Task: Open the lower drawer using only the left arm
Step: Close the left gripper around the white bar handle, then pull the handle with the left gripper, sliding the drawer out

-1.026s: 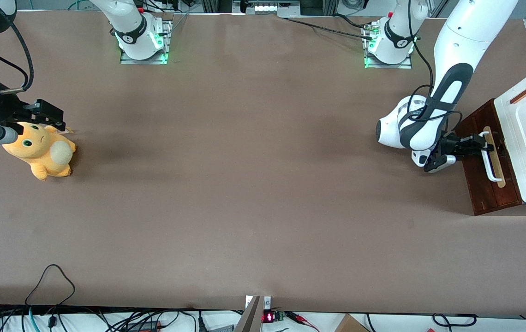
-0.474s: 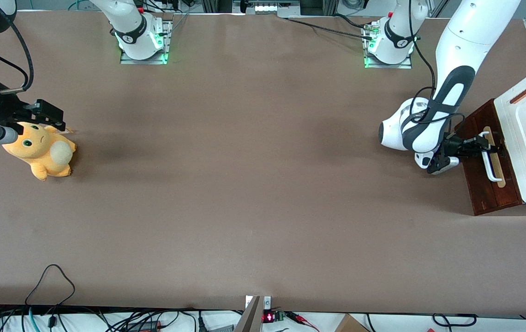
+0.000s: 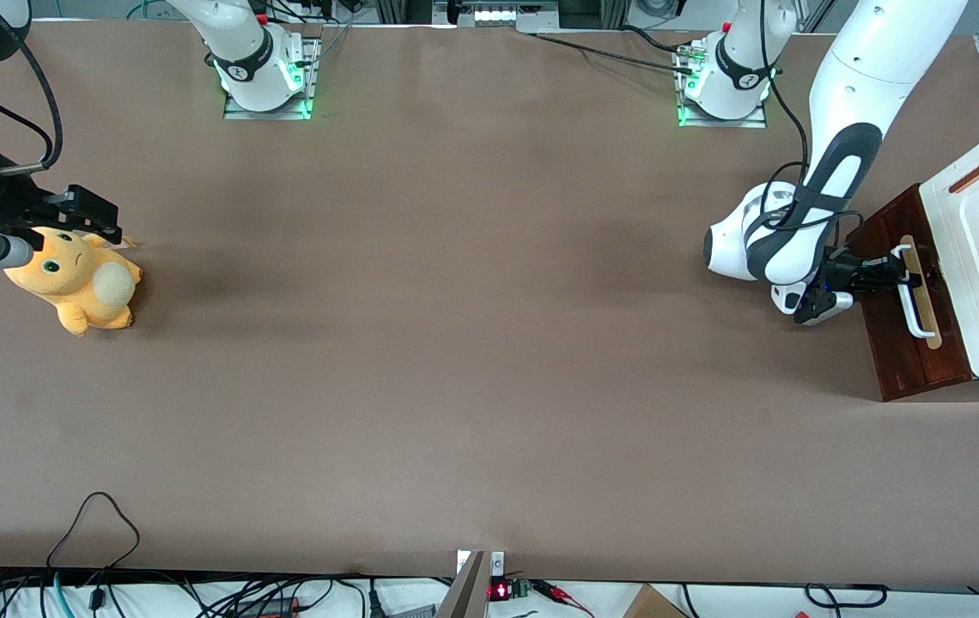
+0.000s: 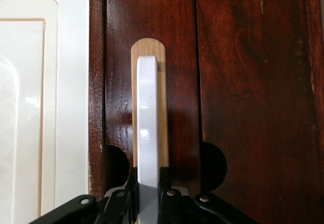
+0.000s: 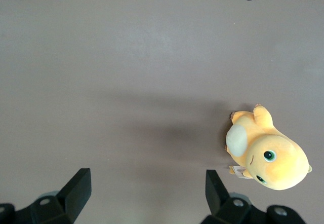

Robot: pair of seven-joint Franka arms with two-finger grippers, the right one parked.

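Wrist view: claw (image 4: 148,203) clamped on white handle (image 4: 147,133); lower drawer (image 4: 243,82) front dark red-brown wood.

Looked like a robotics lab: two arm bases (image 3: 264,69) (image 3: 726,81) were bolted to metal plates on a brown-covered table (image 3: 421,360), loose cables (image 3: 94,549) and electronics lined its near edge, aluminium framing stood at the far edge.
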